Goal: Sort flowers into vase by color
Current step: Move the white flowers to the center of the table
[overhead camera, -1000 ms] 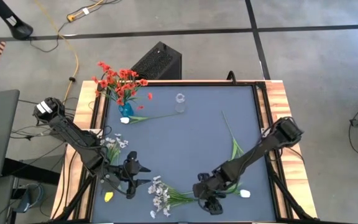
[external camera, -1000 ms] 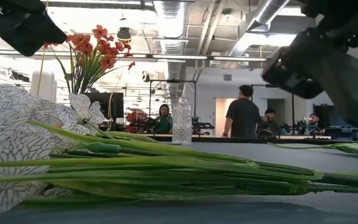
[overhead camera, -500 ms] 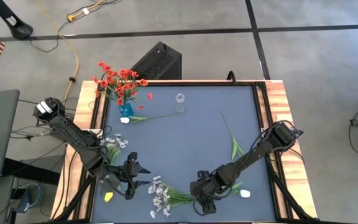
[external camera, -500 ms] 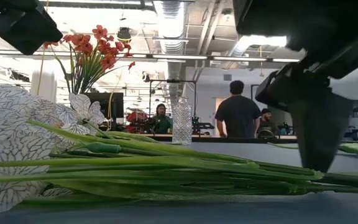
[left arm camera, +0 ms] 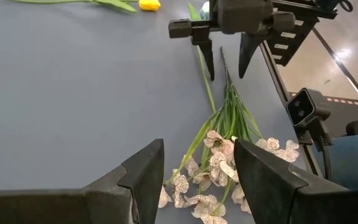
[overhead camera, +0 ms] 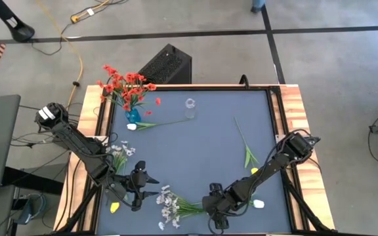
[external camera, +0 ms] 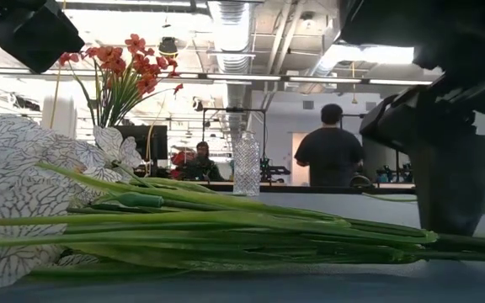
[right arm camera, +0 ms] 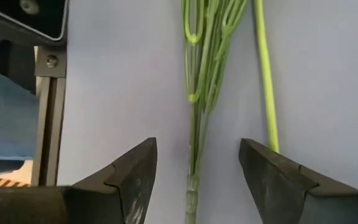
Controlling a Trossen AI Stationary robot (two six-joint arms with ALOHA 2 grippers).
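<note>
A spray of small white blossoms [overhead camera: 170, 206] lies flat near the table's near edge, its green stems [right arm camera: 194, 149] running right. My right gripper [right arm camera: 197, 186] is open and low over the stems' free end, one finger on each side, as the left wrist view shows [left arm camera: 225, 62]. In the low view its finger [external camera: 453, 181] stands beside the stems. My left gripper [overhead camera: 152, 184] is open and waits left of the spray. Red blossoms [overhead camera: 127, 87] stand in a blue vase [overhead camera: 133, 116]. A clear glass vase [overhead camera: 189, 107] stands empty.
A white tulip [overhead camera: 132, 126] lies near the blue vase, and a second white spray [overhead camera: 119, 151] lies by the left edge. A yellow bud [overhead camera: 115, 208] is at the near left, a white bud [overhead camera: 259, 204] and a leafy stem [overhead camera: 245, 149] on the right. People stand beyond the table.
My right gripper has come down toward the table and shifted a little toward the near left, so its open fingers now straddle the end of the white spray's stems. The flowers have stayed where they were.
</note>
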